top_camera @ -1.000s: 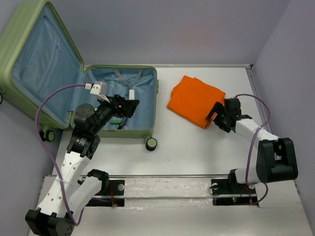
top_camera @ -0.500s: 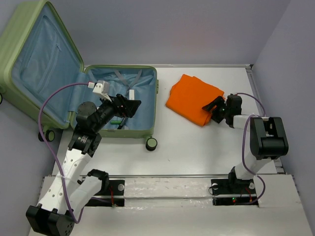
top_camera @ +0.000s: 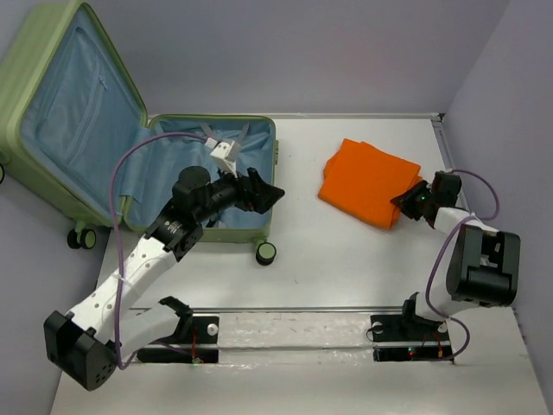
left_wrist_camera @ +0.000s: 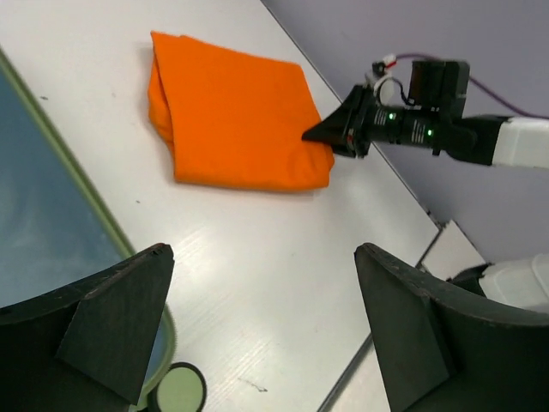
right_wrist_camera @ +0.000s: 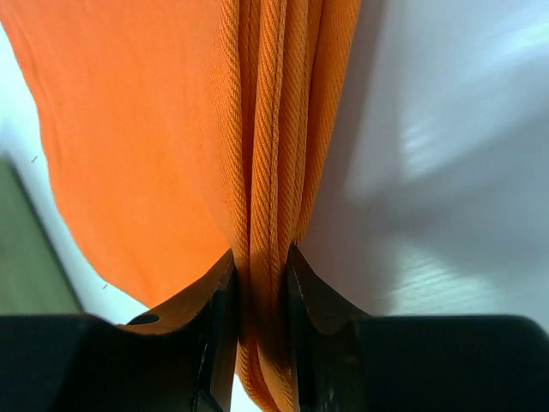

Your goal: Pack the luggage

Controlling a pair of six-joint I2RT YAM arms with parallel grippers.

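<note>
White bench (top_camera: 346, 268) has the green suitcase (top_camera: 78, 112) open at far left (lid up), right end effector (right_wrist_camera: 259, 257) clamped on folded orange cloth (top_camera: 367, 180) edge, left end effector (top_camera: 270, 192) spread wide.

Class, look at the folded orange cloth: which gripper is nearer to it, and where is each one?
Right. The right gripper is clamped on an edge of the folded orange cloth. The left gripper hangs open above the green suitcase, at its right rim, apart from the cloth.
</note>
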